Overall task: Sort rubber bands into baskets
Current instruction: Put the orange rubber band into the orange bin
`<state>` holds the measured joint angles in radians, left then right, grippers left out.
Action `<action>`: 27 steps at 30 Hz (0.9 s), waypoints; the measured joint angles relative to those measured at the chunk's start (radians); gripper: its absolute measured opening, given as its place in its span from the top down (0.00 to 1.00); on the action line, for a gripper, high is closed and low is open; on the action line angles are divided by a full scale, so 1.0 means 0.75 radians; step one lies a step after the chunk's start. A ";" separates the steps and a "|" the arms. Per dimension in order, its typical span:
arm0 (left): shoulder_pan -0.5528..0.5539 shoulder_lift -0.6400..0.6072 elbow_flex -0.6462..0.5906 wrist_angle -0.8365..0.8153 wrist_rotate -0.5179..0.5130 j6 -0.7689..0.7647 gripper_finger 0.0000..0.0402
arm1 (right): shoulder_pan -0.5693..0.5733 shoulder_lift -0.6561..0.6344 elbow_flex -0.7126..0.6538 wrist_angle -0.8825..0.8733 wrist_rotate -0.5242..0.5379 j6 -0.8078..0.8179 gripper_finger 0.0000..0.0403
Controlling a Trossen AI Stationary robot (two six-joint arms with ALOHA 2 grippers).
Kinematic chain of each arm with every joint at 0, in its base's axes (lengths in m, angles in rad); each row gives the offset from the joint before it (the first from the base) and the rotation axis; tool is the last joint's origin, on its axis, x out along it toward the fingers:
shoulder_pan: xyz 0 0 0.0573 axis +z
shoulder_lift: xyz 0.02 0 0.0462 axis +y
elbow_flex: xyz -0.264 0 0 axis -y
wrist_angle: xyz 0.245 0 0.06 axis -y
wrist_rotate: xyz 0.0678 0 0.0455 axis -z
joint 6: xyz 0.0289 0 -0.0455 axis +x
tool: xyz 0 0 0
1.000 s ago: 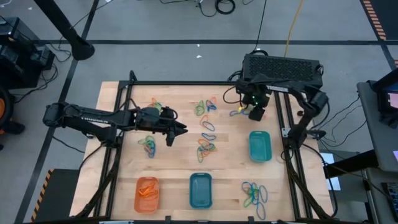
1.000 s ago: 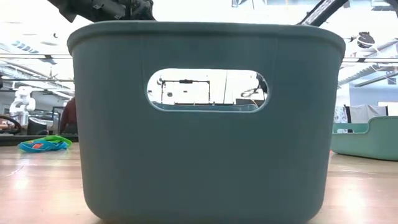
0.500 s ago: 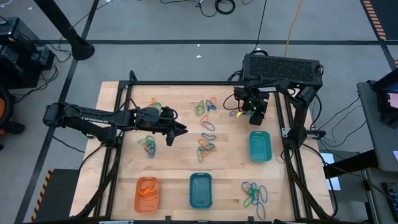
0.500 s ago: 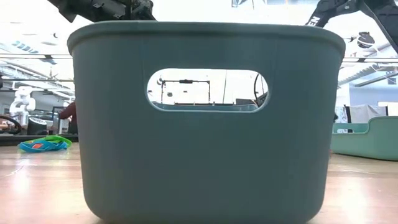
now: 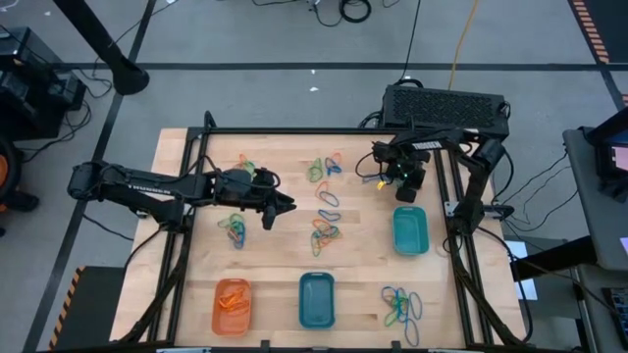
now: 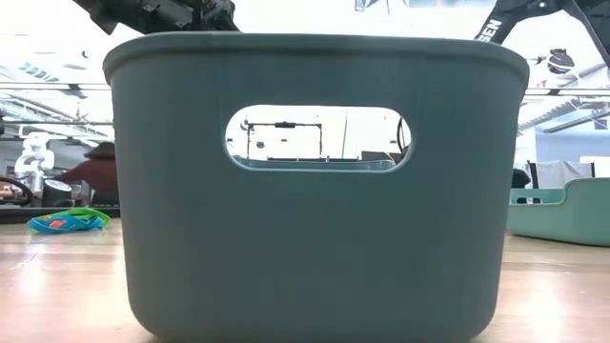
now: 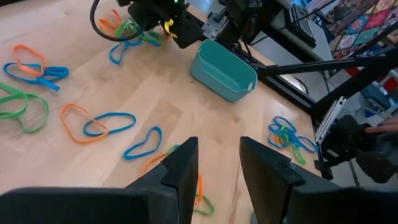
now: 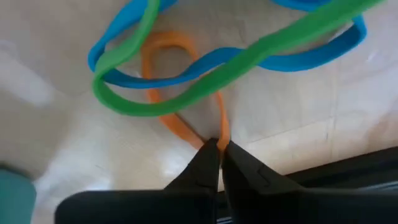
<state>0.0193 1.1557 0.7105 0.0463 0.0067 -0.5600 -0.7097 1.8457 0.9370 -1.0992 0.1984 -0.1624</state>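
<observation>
On a pale, planked wooden desk [image 5: 285,284], the right claw [image 8: 217,163] had pinched its dark, tapered fingertips together on the end of a thin orange rubber band [image 8: 163,50] at the far right of the work surface. That flat, smooth loop lay tangled under a blue band [image 8: 205,62] and a green band [image 8: 236,62], both glossy ribbons curving across the light grain.

The left claw [image 7: 217,163] hung above the middle of the desk with its two blocky matte-black fingers parted and nothing between them. Beneath it, slack orange, blue and green loops [image 7: 99,121] sprawled in ovals and figure-eights.

From overhead, more rubber bands sat in small knots: one pile [image 5: 322,169] near the far edge, one [image 5: 325,233] at the centre, one [image 5: 234,229] below the left arm and a larger heap [image 5: 400,306] at the near right corner.

Three shallow, rounded-rectangular plastic baskets stood apart. The orange basket [image 5: 232,305] at the near left held orange loops. The blue basket [image 5: 316,299] sat at the near middle, and its smooth, slightly matte wall with an oval handle slot filled the table-level camera. The teal-green basket [image 5: 409,229] lay at the right, just nearer than the right claw.

A perforated black metal box [image 5: 446,104] sat behind the desk's far right corner.
</observation>
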 joint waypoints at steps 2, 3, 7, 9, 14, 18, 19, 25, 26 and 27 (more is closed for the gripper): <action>0.000 0.000 0.000 -0.002 0.000 -0.013 0.69 | 0.000 -0.049 -0.007 -0.017 0.014 0.027 0.99; 0.000 0.000 0.000 -0.001 0.000 -0.014 0.69 | -0.001 -0.080 -0.007 -0.026 0.033 0.046 0.99; -0.002 0.000 0.000 -0.001 0.000 -0.009 0.69 | 0.000 -0.250 -0.005 -0.107 0.108 0.136 1.00; -0.003 0.000 0.000 -0.001 0.000 -0.003 0.69 | 0.004 -0.332 -0.005 -0.134 0.120 0.189 1.00; -0.003 0.000 0.001 0.003 0.000 0.030 0.69 | 0.042 -0.551 -0.002 -0.183 0.119 0.322 1.00; -0.003 0.000 0.001 0.035 0.000 0.033 0.69 | 0.089 -0.715 -0.001 -0.173 0.066 0.423 1.00; -0.003 0.001 0.001 0.059 0.000 0.033 0.69 | 0.104 -0.753 -0.001 -0.165 0.029 0.447 1.00; -0.003 0.077 0.003 0.311 -0.013 0.032 0.69 | 0.265 -0.942 0.000 -0.030 -0.208 0.660 1.00; -0.003 0.102 0.003 0.354 -0.014 0.032 0.69 | 0.304 -0.965 0.000 0.009 -0.232 0.705 1.00; -0.002 0.129 0.003 0.396 -0.014 0.028 0.69 | 0.343 -0.981 0.001 0.054 -0.257 0.745 1.00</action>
<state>0.0175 1.2524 0.7124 0.3430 -0.0036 -0.5389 -0.4525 1.1103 0.9374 -1.0586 0.0058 0.3963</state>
